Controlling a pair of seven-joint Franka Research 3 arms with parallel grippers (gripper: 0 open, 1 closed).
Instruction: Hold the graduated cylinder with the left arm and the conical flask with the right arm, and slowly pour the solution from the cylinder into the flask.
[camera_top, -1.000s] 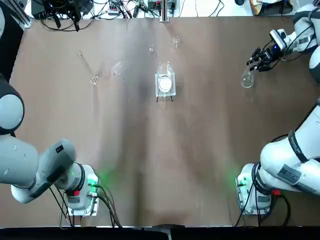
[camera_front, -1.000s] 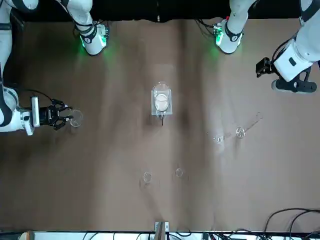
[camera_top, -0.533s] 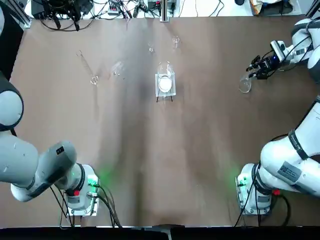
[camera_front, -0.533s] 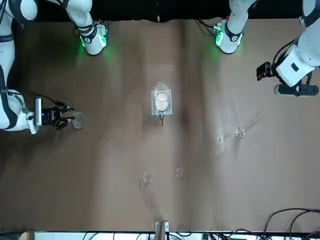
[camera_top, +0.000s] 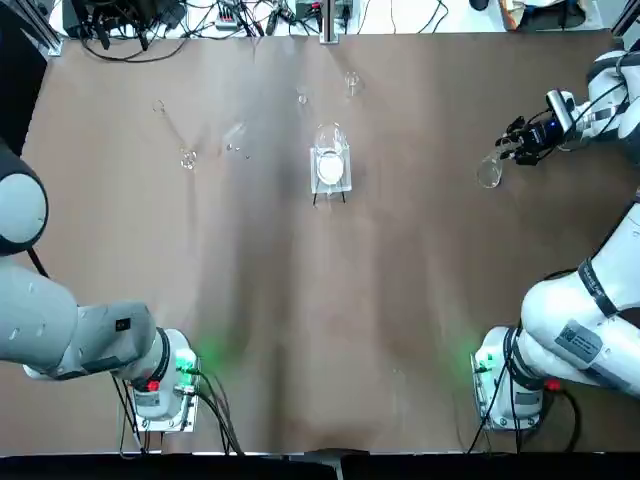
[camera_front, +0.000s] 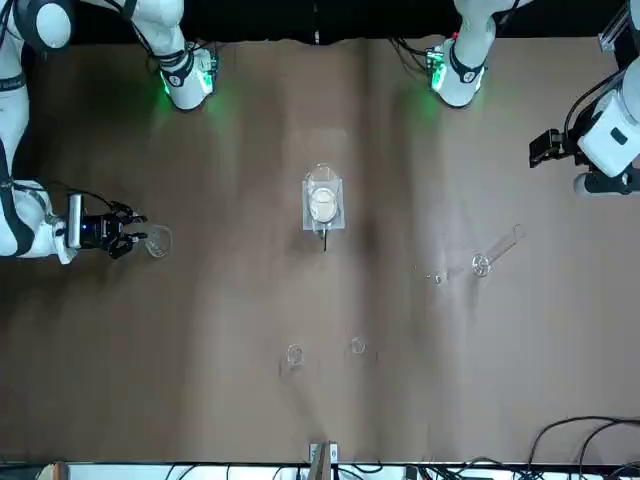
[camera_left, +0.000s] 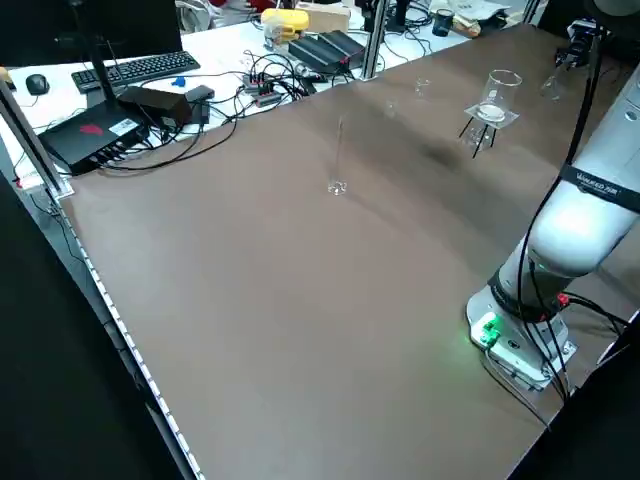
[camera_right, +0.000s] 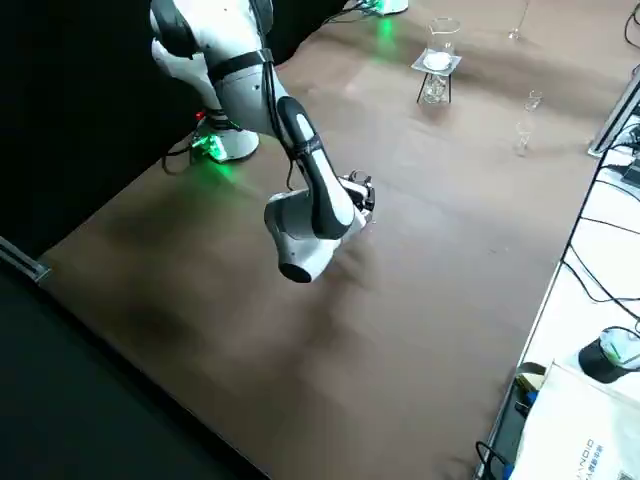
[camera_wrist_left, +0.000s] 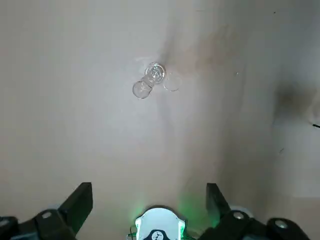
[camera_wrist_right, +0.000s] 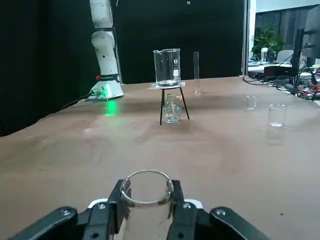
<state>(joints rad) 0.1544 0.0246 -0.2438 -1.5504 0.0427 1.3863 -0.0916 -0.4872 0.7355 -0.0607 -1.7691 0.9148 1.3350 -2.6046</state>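
gripping the conical flask (camera_top: 489, 172) with the right gripper (camera_wrist_right: 147, 187), jaws snug on its neck, at the far right. on the left, left gripper (camera_wrist_left: 150, 192) wide open, with nothing in it. upright on the table, left of the middle: graduated cylinder (camera_left: 337, 187).

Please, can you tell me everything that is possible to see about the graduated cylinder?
The graduated cylinder is a long, thin tube of clear material that looks like glass, widening at the bottom into a round foot. It stands upright on the table, to the robot's left of the beaker on its stand. No gripper touches it; the left gripper is away from it, fingers apart. I cannot tell whether it holds liquid.
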